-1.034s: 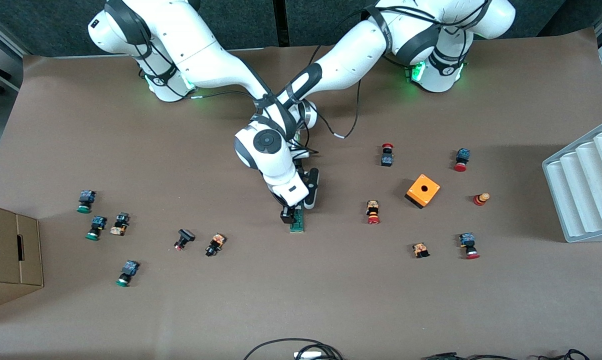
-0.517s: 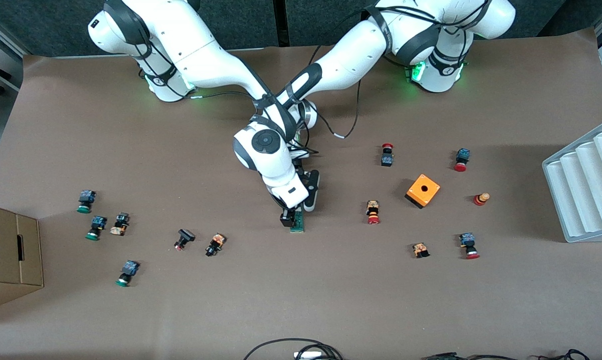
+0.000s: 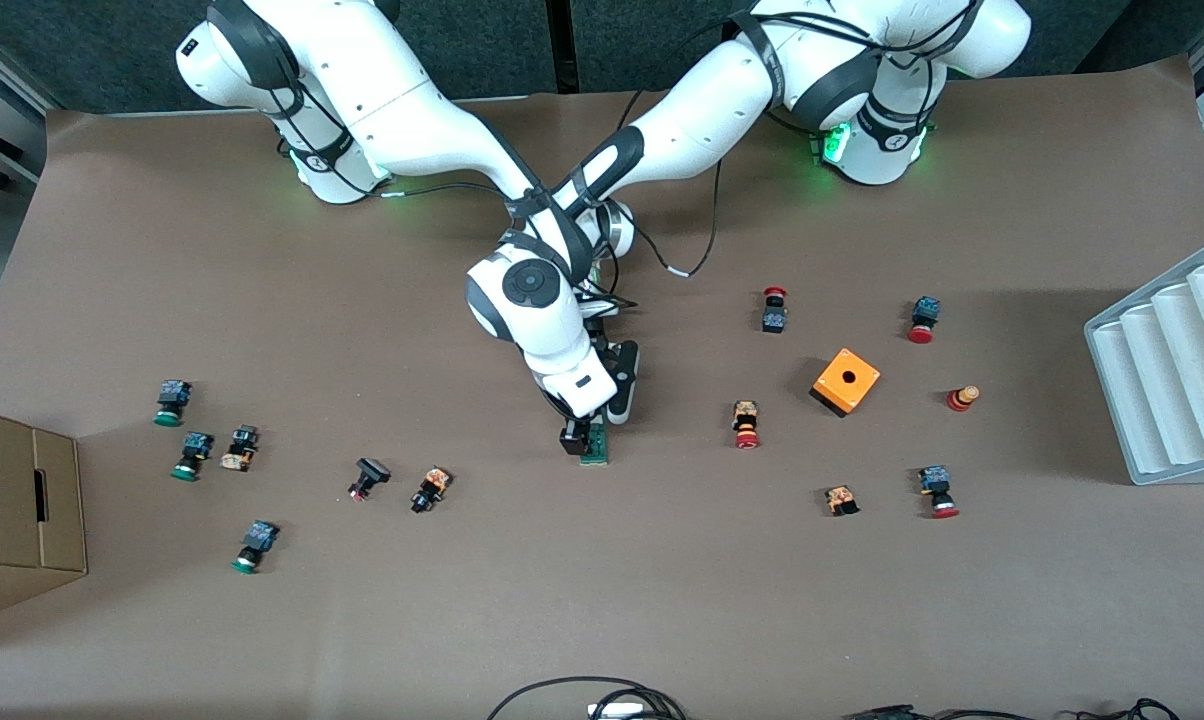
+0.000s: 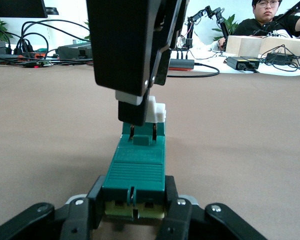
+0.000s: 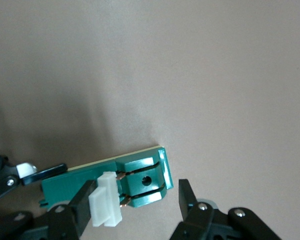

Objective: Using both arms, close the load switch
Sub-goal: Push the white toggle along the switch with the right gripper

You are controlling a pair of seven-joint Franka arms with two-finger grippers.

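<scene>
My tabletop (image 3: 662, 600) is brown, and I place everything on it by the orange cube (image 3: 846, 381). The load switch (image 3: 595, 447) lies on it well toward the right arm's end from the cube. Red-capped push buttons (image 3: 747, 424) ring the cube closely. Green-capped push buttons (image 3: 191, 455) lie farther toward that same end, by a cardboard box (image 3: 17, 505). A grey tray (image 3: 1167, 370) sits toward the left arm's end.

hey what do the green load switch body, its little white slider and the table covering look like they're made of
Load switch: probably molded plastic, semi-gloss; crisp ribbed lid and soft highlights. White slider: likely matte plastic, blocky with clean edges; the thin copper-coloured prongs beside it look metallic. Table covering: seemingly brown paper or thin sheet, matte, with faint creases.
</scene>
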